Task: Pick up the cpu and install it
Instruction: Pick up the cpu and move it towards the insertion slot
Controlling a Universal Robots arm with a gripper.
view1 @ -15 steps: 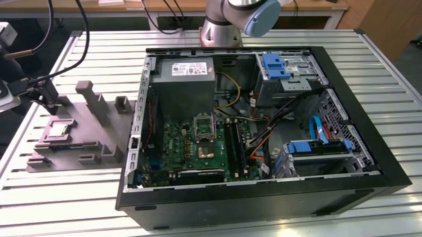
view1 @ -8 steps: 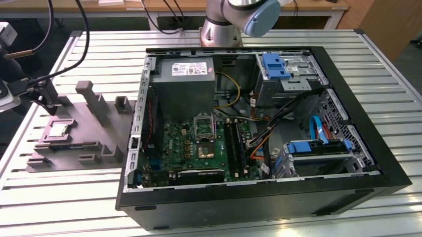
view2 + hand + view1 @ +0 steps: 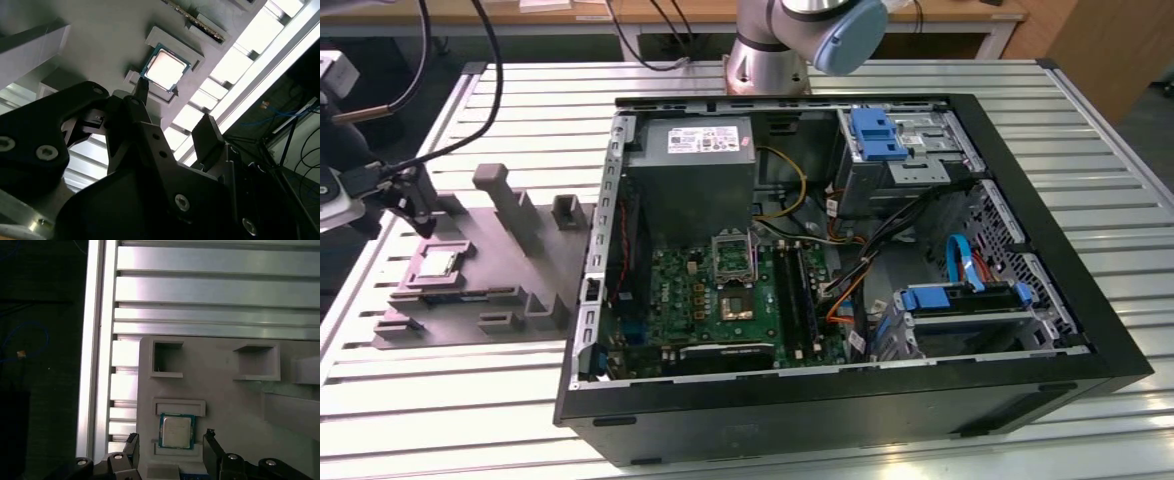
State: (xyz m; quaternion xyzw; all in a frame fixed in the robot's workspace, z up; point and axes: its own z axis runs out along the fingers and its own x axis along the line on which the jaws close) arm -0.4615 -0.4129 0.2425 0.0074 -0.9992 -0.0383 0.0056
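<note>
**Gripper open above the cpu on the tray**

In the exterior view, I see the gripper point(image 3: 416, 228) hanging over the grey tray point(image 3: 520, 270), at nine o'clock from the computer case point(image 3: 1067, 330). The cpu point(image 3: 440, 263) lies flat in its tray seat, at about five o'clock from the gripper. In the first wrist view, the fingers point(image 3: 132, 440) stand wide apart, and the cpu point(image 3: 176, 431) shows between them, untouched. The second wrist view shows the same wide gap, with the cpu point(image 3: 165, 67) just beyond the fingertips point(image 3: 142, 86).

Pincer point(image 3: 171, 435) rear beyond picture edge
</note>
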